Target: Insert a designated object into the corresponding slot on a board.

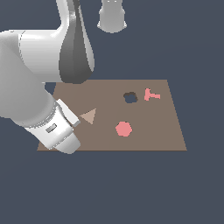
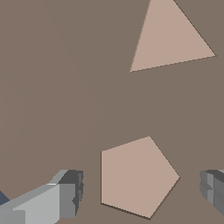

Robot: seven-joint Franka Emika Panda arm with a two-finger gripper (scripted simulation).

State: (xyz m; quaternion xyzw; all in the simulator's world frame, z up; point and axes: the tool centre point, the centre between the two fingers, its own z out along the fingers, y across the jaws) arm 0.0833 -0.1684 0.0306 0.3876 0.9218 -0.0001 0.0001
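The tan pentagon block lies flat on the brown board. My gripper is open and straddles it, one finger on each side with a gap to the block. In the exterior view the arm's white hand sits low over the board's corner at that view's left and hides both the block and the fingers. One dark cut-out hole shows near the board's far side. Its outline is too small to tell whether it is the pentagon slot.
A tan triangle lies close to the pentagon. A pink hexagon sits mid-board and a pink T-shaped piece lies beside the dark hole. The robot base stands beyond the board.
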